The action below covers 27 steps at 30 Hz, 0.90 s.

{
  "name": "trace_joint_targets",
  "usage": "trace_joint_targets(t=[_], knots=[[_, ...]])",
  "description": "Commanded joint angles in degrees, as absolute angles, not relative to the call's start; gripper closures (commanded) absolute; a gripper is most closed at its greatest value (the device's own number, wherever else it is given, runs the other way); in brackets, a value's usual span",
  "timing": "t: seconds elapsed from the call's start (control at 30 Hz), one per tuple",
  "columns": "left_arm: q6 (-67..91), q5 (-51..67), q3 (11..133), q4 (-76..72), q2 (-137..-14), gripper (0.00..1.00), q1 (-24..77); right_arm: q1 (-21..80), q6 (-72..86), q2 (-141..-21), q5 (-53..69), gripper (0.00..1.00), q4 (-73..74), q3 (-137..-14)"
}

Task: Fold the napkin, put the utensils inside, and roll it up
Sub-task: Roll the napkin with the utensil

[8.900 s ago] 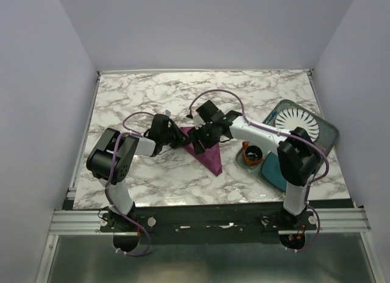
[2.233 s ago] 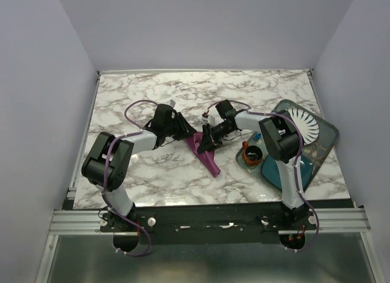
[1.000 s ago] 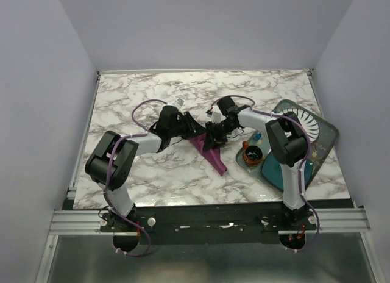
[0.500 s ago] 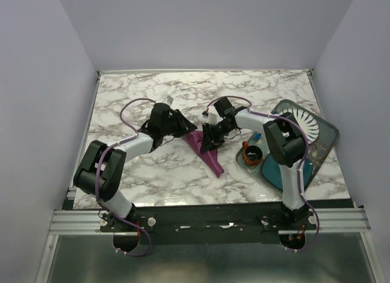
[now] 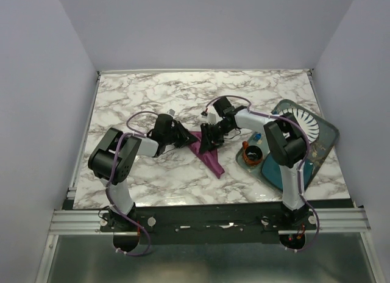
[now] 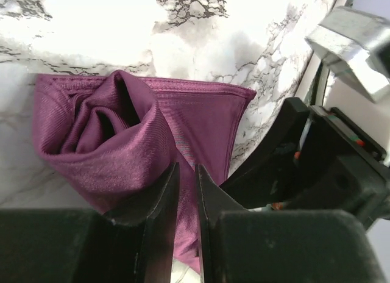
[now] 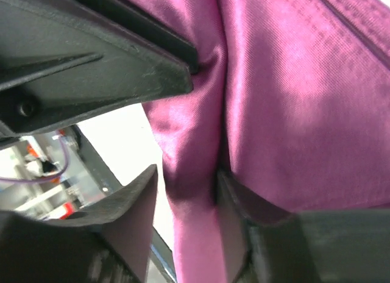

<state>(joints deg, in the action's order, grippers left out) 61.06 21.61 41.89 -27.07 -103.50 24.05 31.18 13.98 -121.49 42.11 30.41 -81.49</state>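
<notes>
The napkin, a wide triangle seconds ago, now lies only partly rolled, a plum flap still flat, at the middle of the marbled surface, so rolling looks unfinished. The cloth is satiny, thin and creased. The left claw, nearly pressed together, nips a fold; the right claw pinches a bunched ridge. No knife shows.

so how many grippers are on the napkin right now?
2. The left gripper pinches a fold at the far end of the napkin from the left; the right gripper holds a fold on the opposite side.
</notes>
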Motion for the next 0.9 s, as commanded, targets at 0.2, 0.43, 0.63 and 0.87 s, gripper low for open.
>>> trace_joint_targets(t=[0.2,0.43,0.63,0.87], knots=[[59.59,19.77,40.51,-26.37,-104.67,0.75,24.08,43.83,11.07,-107.76,0.91,0.28,38.50,-81.57],[61.78,23.02,42.98,-22.59,-106.96,0.75,23.47,52.99,12.22,-107.31,-16.07,0.24,32.35,-79.19],[61.79,23.56,44.12,-19.96,-106.61,0.75,23.38,56.60,10.02,-113.11,-22.85,0.23,30.77,-81.12],[61.17,24.17,45.00,-18.37,-106.44,0.74,23.03,56.95,8.26,-115.75,-25.40,0.31,27.07,-78.40]])
